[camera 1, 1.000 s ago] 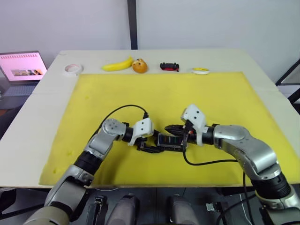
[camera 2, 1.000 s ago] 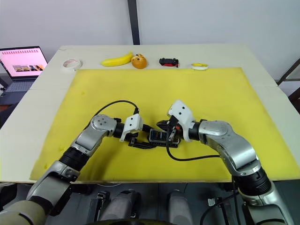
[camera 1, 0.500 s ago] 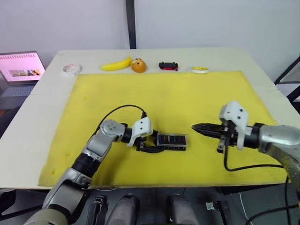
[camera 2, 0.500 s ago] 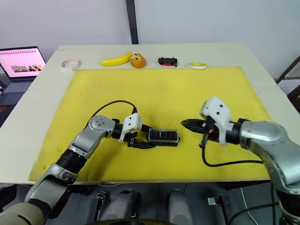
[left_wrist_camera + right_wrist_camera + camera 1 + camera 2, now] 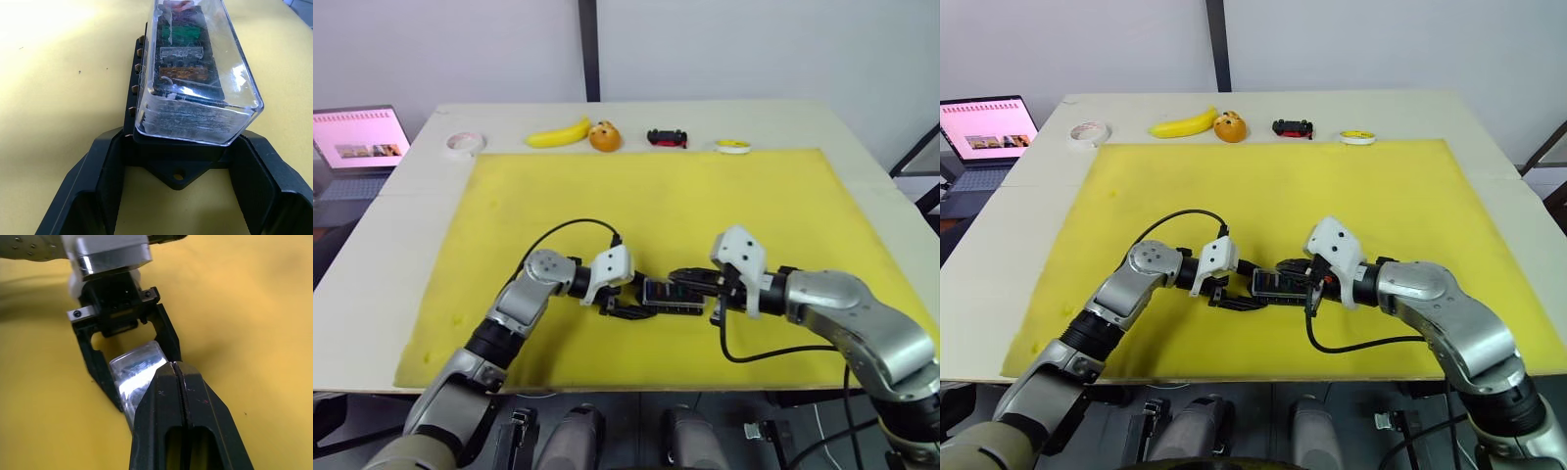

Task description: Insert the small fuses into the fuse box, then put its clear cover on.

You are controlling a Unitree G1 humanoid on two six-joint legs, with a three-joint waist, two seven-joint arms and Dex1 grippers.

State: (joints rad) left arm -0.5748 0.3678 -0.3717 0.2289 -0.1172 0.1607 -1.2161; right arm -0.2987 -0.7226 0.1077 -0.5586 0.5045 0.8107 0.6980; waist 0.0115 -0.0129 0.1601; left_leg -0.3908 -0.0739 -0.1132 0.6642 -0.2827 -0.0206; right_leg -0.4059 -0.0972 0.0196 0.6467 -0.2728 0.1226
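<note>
The fuse box [image 5: 161,127] is lying on the yellow mat near the desk's front edge, with the small fuses [image 5: 183,54] seated inside and the clear cover [image 5: 195,68] sitting over them. The left end effector [image 5: 178,196] is bracing the box's end with fingers spread around it, while the right end effector [image 5: 174,377], fingers pressed together, is moving above the cover's top. The cover looks light, stiff and slick, so pushing flat on its top and gripping the box's black sides seems safest.

Banana [image 5: 559,134], toy car [image 5: 667,138], laptop [image 5: 356,143]
</note>
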